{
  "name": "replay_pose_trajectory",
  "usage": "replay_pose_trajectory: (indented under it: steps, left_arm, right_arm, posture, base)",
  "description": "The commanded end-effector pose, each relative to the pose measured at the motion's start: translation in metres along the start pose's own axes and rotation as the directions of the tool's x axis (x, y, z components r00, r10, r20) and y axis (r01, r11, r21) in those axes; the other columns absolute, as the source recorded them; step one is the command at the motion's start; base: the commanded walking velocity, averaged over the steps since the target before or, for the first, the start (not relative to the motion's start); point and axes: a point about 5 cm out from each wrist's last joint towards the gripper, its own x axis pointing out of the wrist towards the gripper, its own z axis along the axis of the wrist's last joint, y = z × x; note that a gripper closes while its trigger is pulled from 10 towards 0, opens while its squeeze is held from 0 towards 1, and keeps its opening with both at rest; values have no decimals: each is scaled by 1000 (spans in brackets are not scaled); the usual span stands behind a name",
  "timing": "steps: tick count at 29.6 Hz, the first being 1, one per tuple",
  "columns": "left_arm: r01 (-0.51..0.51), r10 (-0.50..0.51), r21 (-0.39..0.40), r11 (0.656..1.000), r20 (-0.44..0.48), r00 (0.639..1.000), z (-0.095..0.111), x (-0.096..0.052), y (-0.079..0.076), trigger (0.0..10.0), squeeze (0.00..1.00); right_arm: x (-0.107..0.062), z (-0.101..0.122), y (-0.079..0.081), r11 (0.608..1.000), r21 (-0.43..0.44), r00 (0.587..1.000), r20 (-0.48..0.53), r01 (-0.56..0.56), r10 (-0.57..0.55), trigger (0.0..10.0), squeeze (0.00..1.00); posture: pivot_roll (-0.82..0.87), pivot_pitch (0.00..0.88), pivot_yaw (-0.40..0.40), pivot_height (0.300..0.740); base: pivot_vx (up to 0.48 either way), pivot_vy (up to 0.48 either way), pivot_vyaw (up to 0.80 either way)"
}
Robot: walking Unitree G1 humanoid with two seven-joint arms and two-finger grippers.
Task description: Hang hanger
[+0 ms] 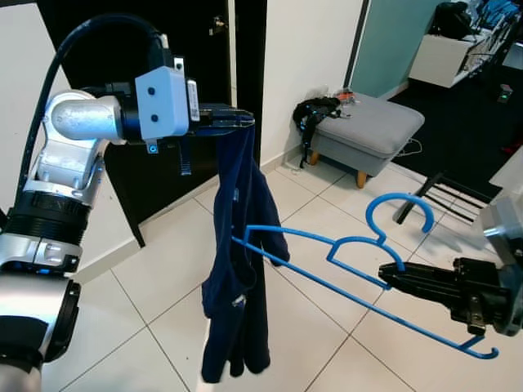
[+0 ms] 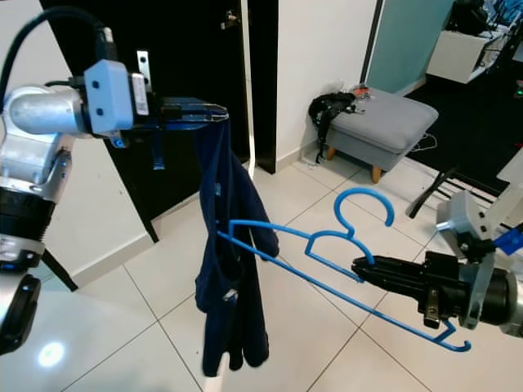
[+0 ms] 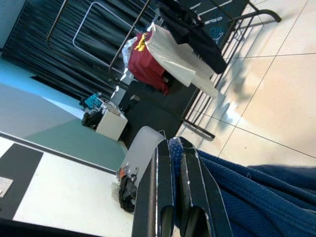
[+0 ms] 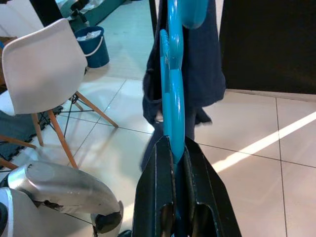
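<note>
Navy blue garment [image 1: 242, 269], looks like a sweater or hoodie, hangs limp from the left gripper [image 1: 235, 119], raised up high in front of a black door [image 1: 122, 49]. Left gripper fingers [image 3: 165, 197] pressed together, pinching the top edge of the fabric; the rest drapes straight down over the white tiled floor [image 1: 163, 286].

Blue plastic hanger [image 1: 343, 269] is held by the right gripper [image 1: 391, 277], low on the robot's right side. Right gripper fingers [image 4: 197, 197] clamp the hanger near the base of its hook, closed tight on the plastic. Hanger lies tilted, nearly sideways: hook [image 1: 400, 214] curls up above the gripper, the far shoulder end reaches to the garment and goes into its folds, the near end sticks out past the right wrist. Hanger touches the cloth about mid-height; cannot tell if it is inside a neck opening or only pushed against the folds.

Background: grey upholstered ottoman [image 1: 368, 126] with wooden legs by the white wall, a black bag [image 1: 315, 114] leaning against its side. Black metal rack legs [image 1: 445, 196] on the floor further right. Right wrist view shows a white chair [image 4: 44, 74] with wooden legs and a blue bucket [image 4: 94, 44] behind it. Left wrist view shows a drying rack [image 3: 207, 59] with red, white and dark clothes on it.
</note>
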Motion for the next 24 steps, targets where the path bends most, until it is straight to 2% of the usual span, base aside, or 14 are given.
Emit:
replay_pose_trajectory:
  steps: [1,9,12,15,17,24]
  left_arm:
    - [-22,22,21,1000,-21,1000,3,-3,7,10000,0]
    - [-27,27,-14,1000,-4,1000,4,0,8,10000,0]
    - [-28,29,-69,997,20,999,5,3,7,10000,0]
    - [-33,38,-119,992,44,998,6,5,6,10000,0]
    - [-40,51,-141,989,73,996,9,6,8,10000,0]
    - [-45,64,-136,990,134,989,19,6,12,10000,0]
  right_arm:
    - [0,2,1,1000,-23,1000,-12,3,-3,10000,0]
    - [-5,13,-9,993,-90,997,1,79,-79,10000,0]
    - [-5,14,-15,986,-101,991,11,132,-132,10000,0]
    - [-2,8,-21,979,-108,984,-27,172,-176,10000,0]
    - [4,0,-19,982,-108,984,-77,153,-162,10000,0]
    - [11,-20,-12,993,-67,981,-163,94,-104,10000,0]
  posture:
    - [-87,43,18,740]
    - [-86,48,20,740]
    - [-85,49,18,740]
    - [-85,50,18,740]
    - [-82,50,16,740]
    - [-79,51,12,740]
  base:
    - [0,0,0]
    - [0,0,0]
    - [0,0,0]
    - [0,0,0]
    - [0,0,0]
    - [0,0,0]
